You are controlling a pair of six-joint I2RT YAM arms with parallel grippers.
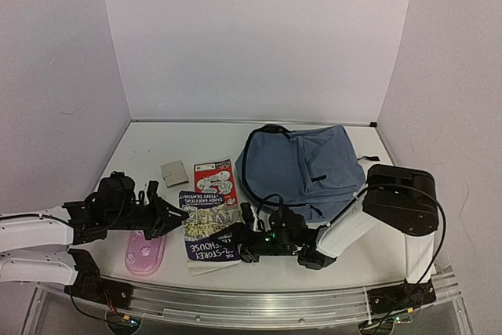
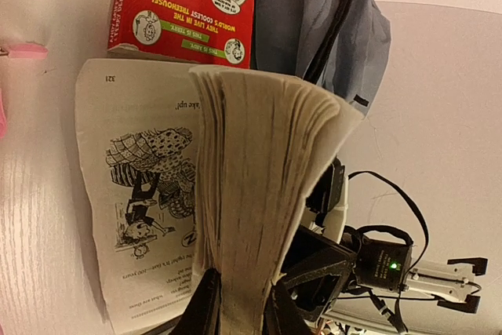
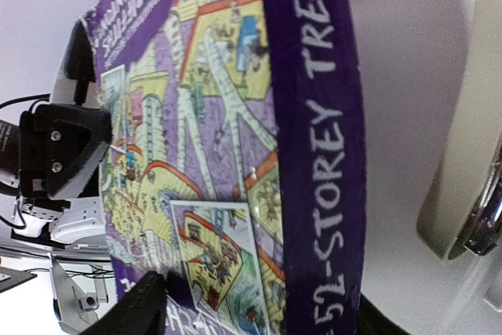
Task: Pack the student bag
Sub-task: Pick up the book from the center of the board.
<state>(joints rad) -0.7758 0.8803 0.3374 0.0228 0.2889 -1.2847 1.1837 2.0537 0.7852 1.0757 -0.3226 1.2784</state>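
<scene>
The slate-blue student bag (image 1: 302, 164) lies flat at the back right of the table, and its fabric (image 2: 314, 13) also shows in the left wrist view. In front of it a thick purple book (image 1: 208, 227) is tilted up between both arms. My left gripper (image 2: 245, 307) is shut on the book's block of pages (image 2: 259, 178), while one of its pages lies open. My right gripper (image 3: 259, 315) is closing on the same book at its purple spine (image 3: 321, 154), one finger on the cover and the other behind the spine.
A red book (image 1: 216, 180) lies just behind the purple one. A pink pencil case (image 1: 145, 254) sits at the front left under the left arm. A small beige pad (image 1: 174, 172) lies left of the red book. White walls enclose the table.
</scene>
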